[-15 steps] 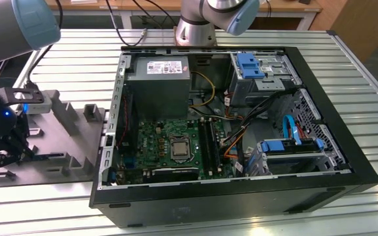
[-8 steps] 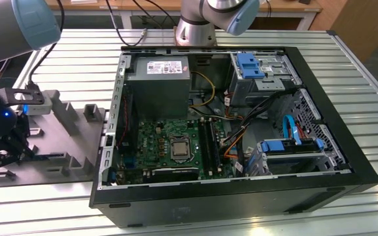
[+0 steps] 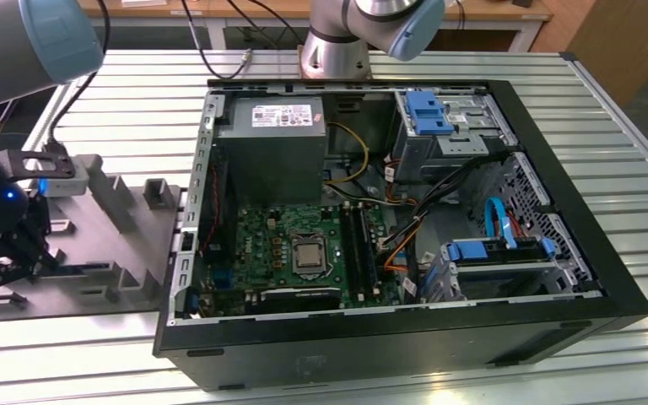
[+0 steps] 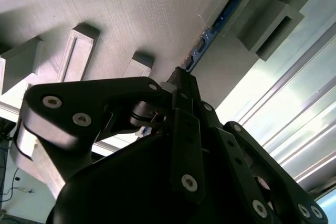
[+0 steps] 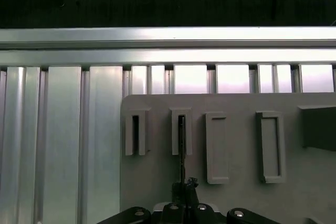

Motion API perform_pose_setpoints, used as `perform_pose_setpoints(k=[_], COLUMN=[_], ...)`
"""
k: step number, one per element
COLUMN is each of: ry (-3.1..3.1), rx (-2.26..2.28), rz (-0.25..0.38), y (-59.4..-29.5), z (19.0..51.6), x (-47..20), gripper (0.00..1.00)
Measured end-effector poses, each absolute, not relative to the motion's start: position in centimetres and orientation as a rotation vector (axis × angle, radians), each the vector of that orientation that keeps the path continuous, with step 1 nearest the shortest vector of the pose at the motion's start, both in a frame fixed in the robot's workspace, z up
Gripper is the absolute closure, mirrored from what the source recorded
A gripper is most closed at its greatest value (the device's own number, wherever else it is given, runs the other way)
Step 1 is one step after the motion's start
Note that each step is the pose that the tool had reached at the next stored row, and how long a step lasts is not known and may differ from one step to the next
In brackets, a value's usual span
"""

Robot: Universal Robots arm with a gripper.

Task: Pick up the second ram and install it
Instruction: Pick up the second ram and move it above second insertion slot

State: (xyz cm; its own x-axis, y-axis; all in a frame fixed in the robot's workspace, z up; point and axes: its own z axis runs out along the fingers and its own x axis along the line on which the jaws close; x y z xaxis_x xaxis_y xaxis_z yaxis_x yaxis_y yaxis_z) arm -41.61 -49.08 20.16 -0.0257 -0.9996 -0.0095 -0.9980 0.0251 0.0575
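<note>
The memory stick stands on edge in a slot of the grey holder on the tabletop. The jaws look pinched shut on its near end. An end-only hold could let it tilt and jam in the slot.

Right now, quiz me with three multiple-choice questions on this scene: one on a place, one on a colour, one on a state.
1. Where is the second ram? A in the grey holder; B in the motherboard; C on the table slats.
2. Its board's colour? A red; B blue; C yellow.
3. The computer case is? A open; B closed; C upside down.
Answers: A, it stands in a holder slot by the pincer; B, blue shows along its edge; A, its insides show.
</note>
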Motion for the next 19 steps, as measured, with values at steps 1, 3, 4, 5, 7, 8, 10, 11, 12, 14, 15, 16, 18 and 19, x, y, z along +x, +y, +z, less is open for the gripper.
perform_pose_setpoints(k=[1, 3, 4, 5, 7, 8, 10, 11, 12, 14, 15, 16, 18, 19], ry=[-2.225, -2.225, -2.225, -2.225, -2.225, -2.225, -2.225, -2.225, -2.225, -2.225, -2.225, -2.225, -2.225, -2.225], rx=[2.169, 2.169, 2.169, 2.169, 2.169, 2.169, 2.169, 2.169, 2.169, 2.169, 2.169, 2.169, 2.169, 2.169], rz=[-0.074, -0.074, -0.074, -0.074, -0.074, -0.074, -0.074, -0.074, -0.074, -0.074, -0.074, -0.074, -0.074, -0.074], y=[-49.1, -49.1, -49.1, -49.1, -49.1, -49.1, -49.1, -49.1, -49.1, -49.1, -49.1, -49.1, -49.1, -49.1], z=[20.3, 20.7, 20.9, 21.2, 21.8, 22.1, 22.7, 23.0, 23.3, 23.3, 23.3, 23.3, 23.3, 23.3], x=[-41.6, -41.6, -41.6, -41.6, -41.6, -41.6, -41.6, -41.6, -41.6, -41.6, -41.6, -41.6, -41.6, -41.6], gripper=[0.88, 0.88, 0.88, 0.88, 0.88, 0.88, 0.88, 0.88, 0.88, 0.88, 0.88, 0.88, 0.88, 0.88])
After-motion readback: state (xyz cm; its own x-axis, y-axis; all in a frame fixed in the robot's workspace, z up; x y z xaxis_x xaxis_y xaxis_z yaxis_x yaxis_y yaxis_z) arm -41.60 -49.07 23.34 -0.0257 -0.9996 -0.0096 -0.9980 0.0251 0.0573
